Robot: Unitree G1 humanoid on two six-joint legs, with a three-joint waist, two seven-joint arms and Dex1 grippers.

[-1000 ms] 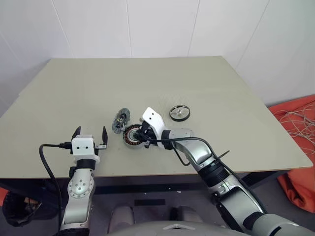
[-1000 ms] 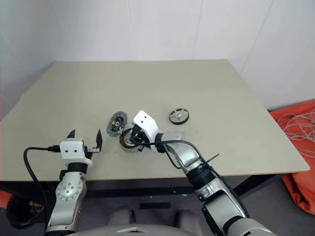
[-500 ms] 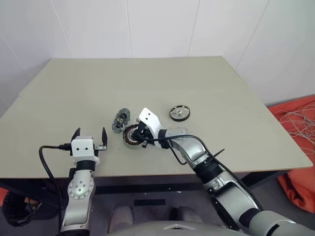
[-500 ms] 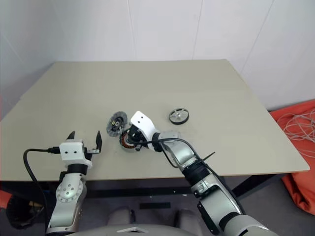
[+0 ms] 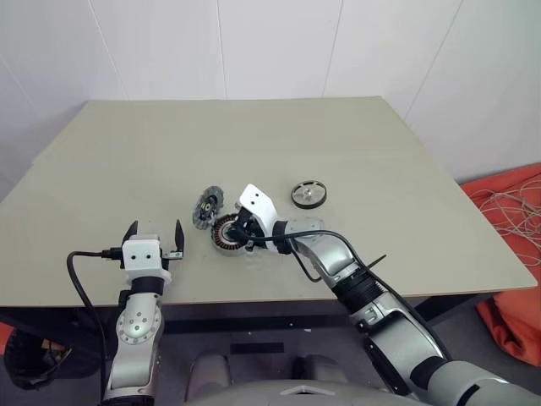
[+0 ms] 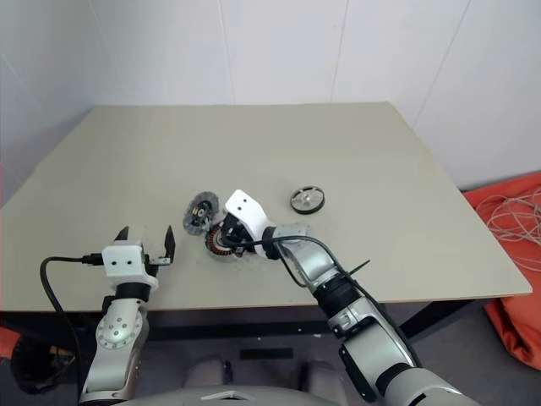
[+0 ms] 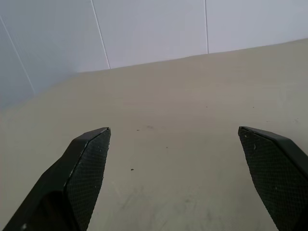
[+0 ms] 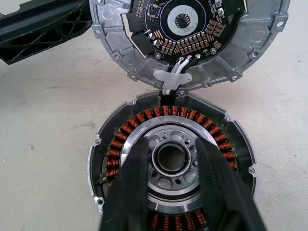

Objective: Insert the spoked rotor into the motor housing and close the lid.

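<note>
The short round silver-rimmed motor housing (image 8: 171, 159), with its ring of copper-orange windings, lies open on the beige surface (image 5: 380, 152), and the right hand (image 8: 172, 143) is poised directly over it, its two black fingers parted to a moderate gap on either side of the silver centre hub, with nothing gripped between them. Whether the fingers touch the housing cannot be told. The flat round silver-grey lid (image 5: 207, 208) is propped on edge just beside the housing, its circuit-board face turned toward it and tied to the housing rim by short white wires (image 8: 174, 72). The small dark-rimmed spoked rotor (image 5: 308, 194) lies well apart from the housing on the side away from the lid, so insertion is judged not yet begun. The left hand (image 5: 155, 230) is held wide open and empty, near the housing on the lid's side. The right hand would best be drawn straight up from the housing, so that the windings and the wired lid are not disturbed. The rotor should then be taken by its rim, kept level, centred over the hub and lowered squarely.
</note>
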